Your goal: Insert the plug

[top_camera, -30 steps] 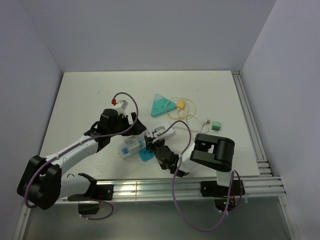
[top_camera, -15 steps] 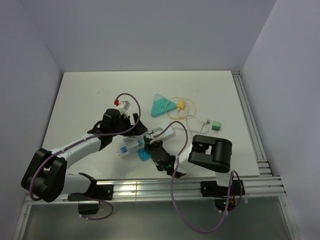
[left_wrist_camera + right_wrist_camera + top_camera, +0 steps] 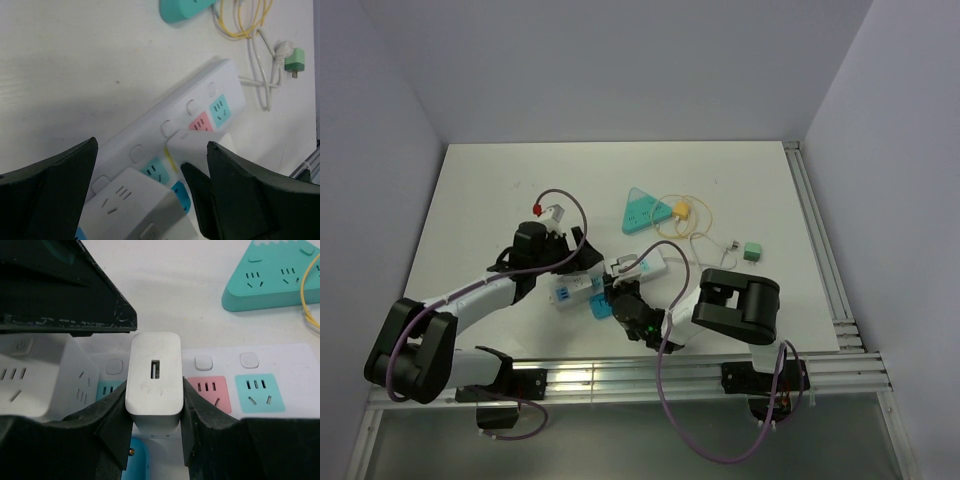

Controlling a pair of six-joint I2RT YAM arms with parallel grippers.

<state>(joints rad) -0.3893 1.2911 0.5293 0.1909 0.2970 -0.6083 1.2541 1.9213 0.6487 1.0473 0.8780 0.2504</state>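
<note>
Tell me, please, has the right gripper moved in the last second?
Yes: the right gripper shifted slightly left in the top view, away from the teal triangular socket.

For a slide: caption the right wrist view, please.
Right end effector holds a white adapter at the power strip, beside its pink socket.

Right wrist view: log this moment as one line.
right end effector: gripping white charger plug | plug: upright at white power strip, seating unclear | left end effector: open
</note>
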